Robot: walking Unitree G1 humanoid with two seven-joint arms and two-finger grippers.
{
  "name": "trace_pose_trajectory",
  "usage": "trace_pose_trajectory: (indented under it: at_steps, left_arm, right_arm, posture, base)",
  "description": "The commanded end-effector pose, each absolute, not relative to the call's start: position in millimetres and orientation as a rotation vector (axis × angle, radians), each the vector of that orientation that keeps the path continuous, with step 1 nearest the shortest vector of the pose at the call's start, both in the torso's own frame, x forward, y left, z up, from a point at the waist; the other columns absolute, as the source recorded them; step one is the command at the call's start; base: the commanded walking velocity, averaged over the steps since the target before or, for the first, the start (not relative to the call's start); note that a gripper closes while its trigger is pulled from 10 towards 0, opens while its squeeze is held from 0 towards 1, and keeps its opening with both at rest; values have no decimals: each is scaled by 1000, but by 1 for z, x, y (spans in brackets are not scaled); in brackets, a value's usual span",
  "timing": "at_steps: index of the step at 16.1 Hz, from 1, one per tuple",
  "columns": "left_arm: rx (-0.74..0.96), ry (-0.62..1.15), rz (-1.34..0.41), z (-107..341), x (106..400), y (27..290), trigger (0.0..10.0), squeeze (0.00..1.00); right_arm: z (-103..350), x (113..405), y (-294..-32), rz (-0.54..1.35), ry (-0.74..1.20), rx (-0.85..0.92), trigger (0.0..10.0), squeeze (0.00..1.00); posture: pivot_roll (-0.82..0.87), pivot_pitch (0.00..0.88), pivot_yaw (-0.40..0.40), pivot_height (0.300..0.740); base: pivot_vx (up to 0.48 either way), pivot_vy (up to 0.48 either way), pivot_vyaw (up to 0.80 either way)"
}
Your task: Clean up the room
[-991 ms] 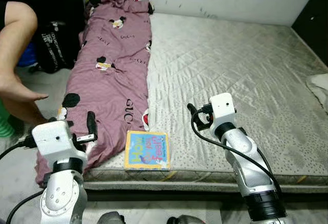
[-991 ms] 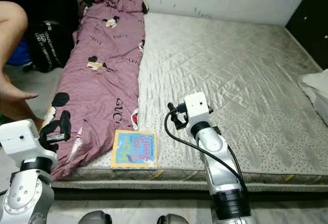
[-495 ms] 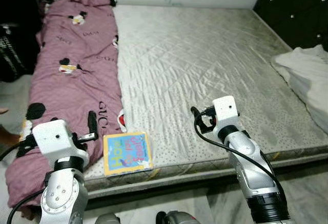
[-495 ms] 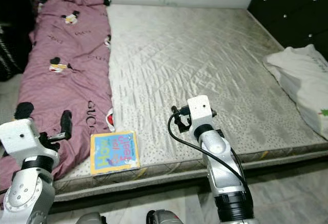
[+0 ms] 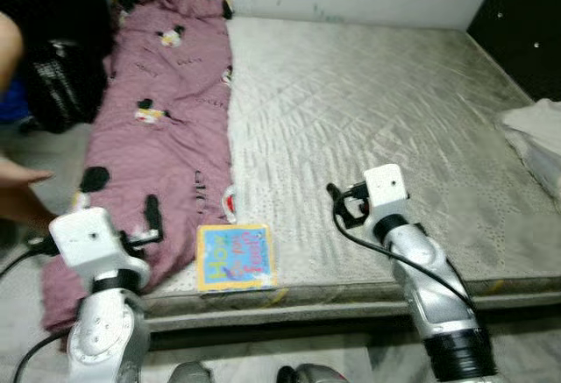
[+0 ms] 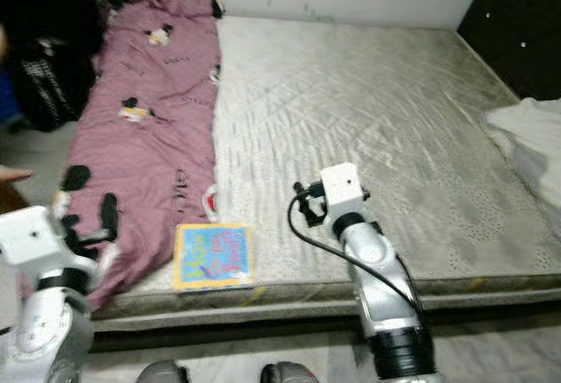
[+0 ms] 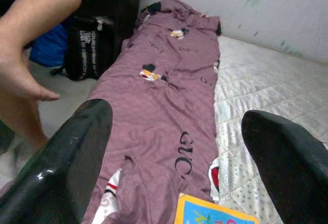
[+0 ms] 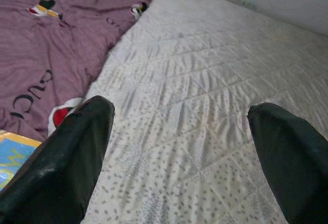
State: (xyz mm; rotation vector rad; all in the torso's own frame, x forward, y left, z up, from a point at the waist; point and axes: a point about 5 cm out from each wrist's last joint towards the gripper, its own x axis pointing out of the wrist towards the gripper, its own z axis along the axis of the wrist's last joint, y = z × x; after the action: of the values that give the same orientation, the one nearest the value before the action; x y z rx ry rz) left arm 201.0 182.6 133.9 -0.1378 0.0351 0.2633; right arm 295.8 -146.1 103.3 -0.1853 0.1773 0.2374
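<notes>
A purple blanket with cartoon prints lies along the left side of a bare grey mattress. A blue picture book with a yellow border lies flat at the mattress's front edge, touching the blanket's lower end. My left gripper hangs open over the blanket's near end, just left of the book. In the left wrist view its fingers stand wide apart with nothing between them. My right gripper is open too, above bare mattress to the right of the book. The right wrist view catches the book's corner.
A person's leg and foot are at the left edge, beside a black bag on the floor. A white cloth lies on the mattress's far right. A dark wall panel stands at the back right.
The camera swung right half a second ago and has turned back left, bringing the person's foot and the bag back into view. Both arms keep the same pose; the book and blanket lie as before.
</notes>
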Motion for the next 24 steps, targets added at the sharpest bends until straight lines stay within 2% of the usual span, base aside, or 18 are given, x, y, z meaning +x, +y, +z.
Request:
trace_pose_trajectory:
  at_steps: [1,6,11,16,21,24]
  left_arm:
    - [-171,50,274,131,201,181,10000,0]
    - [-178,43,271,132,203,181,10000,0]
    - [-168,40,271,132,203,180,10000,0]
    - [-170,45,272,131,203,181,10000,0]
    - [-169,45,272,131,204,181,10000,0]
    - [-169,46,274,131,204,182,10000,0]
  right_arm:
    - [104,297,-146,237,180,-184,10000,0]
    - [104,297,-146,235,181,-186,10000,0]
    - [103,297,-146,237,185,-186,10000,0]
    - [102,298,-146,233,194,-184,10000,0]
    - [101,298,-146,234,197,-186,10000,0]
    - [99,299,-146,231,208,-188,10000,0]
  posture:
    - [56,80,-88,740]
    - [55,75,-88,740]
    - [56,73,-89,740]
    - [59,69,-86,740]
    - [59,66,-85,740]
    - [62,65,-85,740]
  base:
    - [0,480,0]
    - [0,475,0]
    - [0,0,0]
    - [0,0,-800]
    - [0,0,-176]
    - [0,0,-800]
